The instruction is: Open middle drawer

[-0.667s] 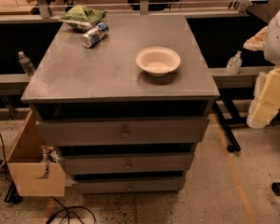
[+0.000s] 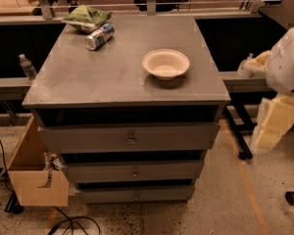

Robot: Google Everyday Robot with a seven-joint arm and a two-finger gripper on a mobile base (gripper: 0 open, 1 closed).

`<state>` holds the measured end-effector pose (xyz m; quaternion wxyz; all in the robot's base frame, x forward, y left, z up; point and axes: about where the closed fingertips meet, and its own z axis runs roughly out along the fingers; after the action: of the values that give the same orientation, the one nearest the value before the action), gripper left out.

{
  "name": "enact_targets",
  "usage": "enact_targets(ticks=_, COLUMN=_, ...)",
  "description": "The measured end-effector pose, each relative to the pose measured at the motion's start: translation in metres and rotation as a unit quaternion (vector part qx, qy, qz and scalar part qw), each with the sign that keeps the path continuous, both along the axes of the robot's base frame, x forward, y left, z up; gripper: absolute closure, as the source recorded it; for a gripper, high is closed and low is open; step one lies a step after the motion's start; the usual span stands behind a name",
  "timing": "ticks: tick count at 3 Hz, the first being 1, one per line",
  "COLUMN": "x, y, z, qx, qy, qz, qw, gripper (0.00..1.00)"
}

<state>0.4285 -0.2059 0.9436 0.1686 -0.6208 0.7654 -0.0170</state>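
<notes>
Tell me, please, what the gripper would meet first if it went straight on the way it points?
The gripper hangs right of the cabinet, pointing down and slightly left. Straight on, it would most likely meet the floor beside the cabinet, not the middle drawer, though depth is unclear.

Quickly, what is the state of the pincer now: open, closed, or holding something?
Pincer: at the right edge, apart from the middle drawer; open or closed cannot be told.

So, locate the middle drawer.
Low centre of the camera view: the middle drawer lies between the top drawer and bottom drawer; the hand hangs far right.
</notes>
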Motion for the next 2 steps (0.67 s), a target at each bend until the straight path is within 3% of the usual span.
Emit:
enact_targets(ticks=1, x=-0.013, y=0.019, z=-0.06, qx=0.029, qy=0.021, qz=0.047, qw=0.9983, gripper=0.0)
enact_targets(ticks=2, x=-0.023, y=0.037, z=-0.122, qx=0.064, qy=0.063, qz=0.082, qw=0.9926, gripper=0.0)
